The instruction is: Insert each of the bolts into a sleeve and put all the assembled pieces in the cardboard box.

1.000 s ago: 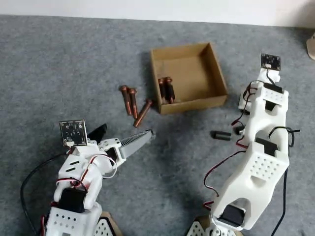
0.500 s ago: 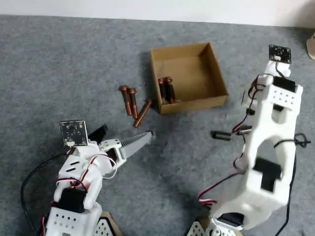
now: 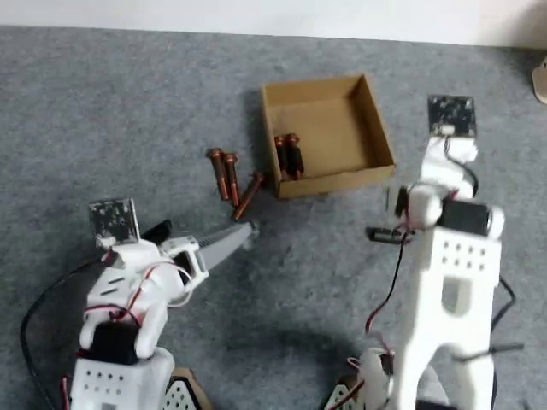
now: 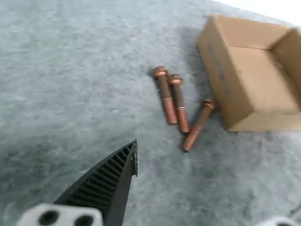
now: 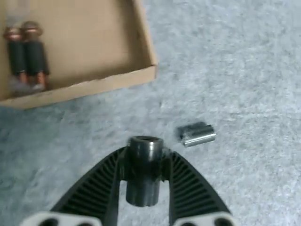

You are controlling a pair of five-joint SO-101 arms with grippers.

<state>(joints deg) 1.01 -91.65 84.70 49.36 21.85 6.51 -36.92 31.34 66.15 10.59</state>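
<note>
Right fingers (image 5: pixel 188 188) cover the clamped sleeve's (image 5: pixel 141 165) sides.

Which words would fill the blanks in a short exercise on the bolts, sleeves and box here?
The dark sleeve sits in the ____ arm's tool. ____ loose bolts lie outside the cardboard box. Inside the box lie ____ assembled pieces. A second sleeve lies on the ____.
Missing words: right; three; two; carpet.

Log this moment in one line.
right gripper: shut on sleeve | bolts: three loose on carpet | cardboard box: two assembled pieces | second sleeve: on carpet
</note>
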